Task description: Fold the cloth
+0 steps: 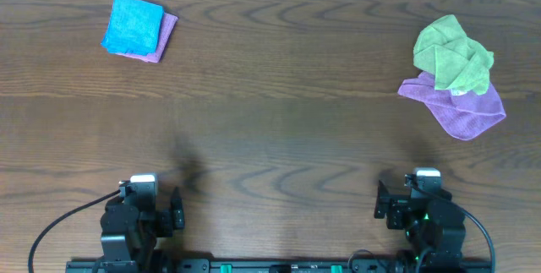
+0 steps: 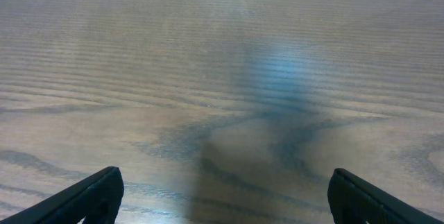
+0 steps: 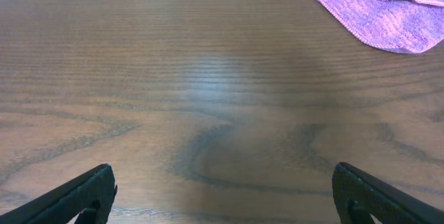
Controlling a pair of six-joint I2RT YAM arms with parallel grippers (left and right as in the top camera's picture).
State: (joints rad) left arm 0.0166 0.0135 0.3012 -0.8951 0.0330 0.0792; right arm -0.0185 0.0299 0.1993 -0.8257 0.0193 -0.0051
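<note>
The lime-green cloth (image 1: 452,53) lies crumpled at the far right of the table, on top of a purple cloth (image 1: 461,108). I cannot tell whether the green heap is one cloth or two. My left gripper (image 1: 150,201) is open and empty near the front left edge, with only bare wood between its fingers in the left wrist view (image 2: 225,196). My right gripper (image 1: 414,199) is open and empty near the front right, well short of the heap. In the right wrist view (image 3: 223,193) only the purple cloth (image 3: 374,9) shows, at the top right; the green cloth is out of view there.
A folded blue cloth (image 1: 133,24) sits on a folded pink one (image 1: 165,40) at the far left. The wooden table (image 1: 279,121) runs between the two piles.
</note>
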